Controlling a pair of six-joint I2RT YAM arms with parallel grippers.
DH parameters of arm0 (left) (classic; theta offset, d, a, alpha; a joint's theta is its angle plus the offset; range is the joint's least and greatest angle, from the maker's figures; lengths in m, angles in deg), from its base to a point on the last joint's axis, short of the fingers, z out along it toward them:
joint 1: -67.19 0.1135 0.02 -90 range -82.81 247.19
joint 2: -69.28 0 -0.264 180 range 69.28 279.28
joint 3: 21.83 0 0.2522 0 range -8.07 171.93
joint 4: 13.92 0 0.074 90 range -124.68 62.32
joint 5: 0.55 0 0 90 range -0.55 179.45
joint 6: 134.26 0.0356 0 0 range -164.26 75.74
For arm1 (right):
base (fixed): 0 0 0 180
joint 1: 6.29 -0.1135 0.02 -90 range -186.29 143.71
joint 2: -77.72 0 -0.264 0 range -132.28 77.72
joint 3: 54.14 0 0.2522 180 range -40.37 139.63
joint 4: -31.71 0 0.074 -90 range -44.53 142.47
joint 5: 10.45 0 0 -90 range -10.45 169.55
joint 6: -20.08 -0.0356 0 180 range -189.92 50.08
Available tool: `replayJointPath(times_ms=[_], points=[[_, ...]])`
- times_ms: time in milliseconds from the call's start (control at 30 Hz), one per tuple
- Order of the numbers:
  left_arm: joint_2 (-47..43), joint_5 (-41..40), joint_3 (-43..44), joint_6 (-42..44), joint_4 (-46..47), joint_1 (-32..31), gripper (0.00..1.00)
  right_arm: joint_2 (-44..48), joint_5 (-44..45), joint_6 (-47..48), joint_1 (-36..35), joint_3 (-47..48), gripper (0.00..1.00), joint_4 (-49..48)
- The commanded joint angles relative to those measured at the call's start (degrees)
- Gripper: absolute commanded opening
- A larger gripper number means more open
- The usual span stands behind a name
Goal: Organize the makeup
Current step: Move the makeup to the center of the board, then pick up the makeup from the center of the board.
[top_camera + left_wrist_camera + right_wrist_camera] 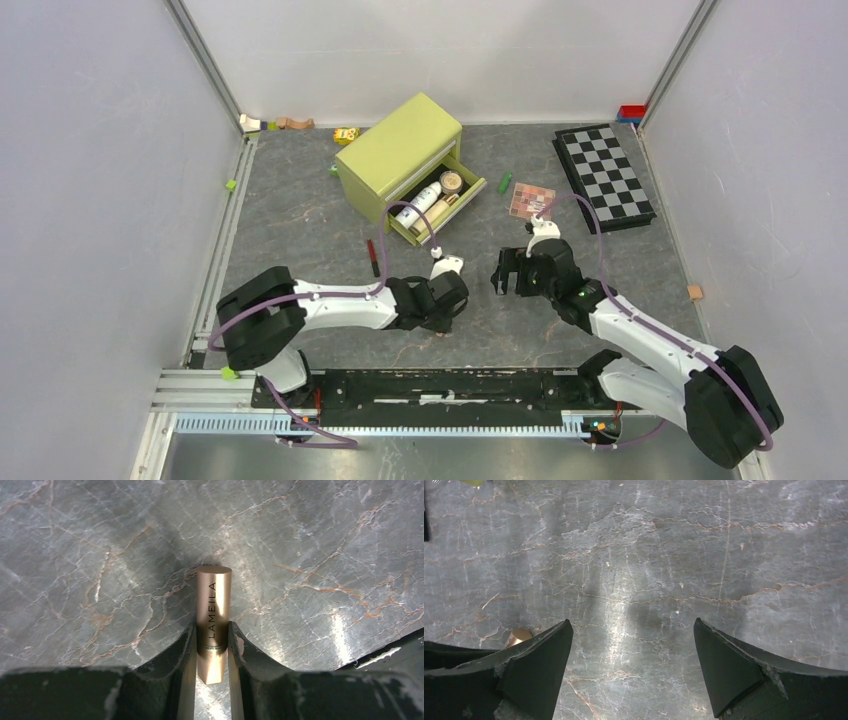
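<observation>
Rose-gold tube (pixel 213 605), probably light, rigid and slippery, is clamped near its seam by the left gripper (pixel 212 630); the right gripper (pixel 633 625) gapes empty.

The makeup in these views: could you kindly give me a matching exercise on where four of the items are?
Items:
1 rose-gold tube
2 white bottle
3 eyeshadow palette
4 red-black pencil

Places:
A in the open drawer
B beside the chequered board
C clamped in the left gripper
D lying loose in front of the green cabinet

Pairs: 1-C, 2-A, 3-B, 4-D
</observation>
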Motion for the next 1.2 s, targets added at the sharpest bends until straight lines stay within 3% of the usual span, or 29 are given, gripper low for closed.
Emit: replayJointPath(times_ms=[0, 167, 367, 633, 867, 1000, 1167], points=[[1.2, -2.5, 2.3, -1.0, 1.3, -0.8, 0.31, 1.6, 4.9, -3.6, -0.3, -0.2, 0.98, 2.4], [0.2, -1.2, 2.6, 0.7, 1.6, -0.8, 0.48, 0.5, 8.2, -7.8, -0.3, 0.7, 0.98, 6.6], [-2.8, 0.4, 3.1, 3.4, 1.5, -0.8, 0.57, 0.3, 9.3, -12.0, -0.3, 1.4, 0.98, 9.4], [-18.1, -7.5, 6.8, 8.7, -8.6, 0.0, 0.71, -2.9, 13.2, -20.8, -6.0, 6.7, 0.98, 14.6], [-34.3, -10.8, 9.6, 13.4, -19.3, 10.1, 0.75, -14.0, 17.9, -32.8, -18.8, 18.2, 0.98, 19.0], [-40.0, -14.3, 11.3, 17.6, -23.9, 17.3, 0.79, -24.7, 19.0, -36.7, -25.0, 28.5, 0.98, 23.5], [-44.2, -17.0, 11.7, 20.0, -27.2, 21.2, 0.83, -36.0, 19.0, -41.6, -29.9, 38.7, 0.98, 28.1]])
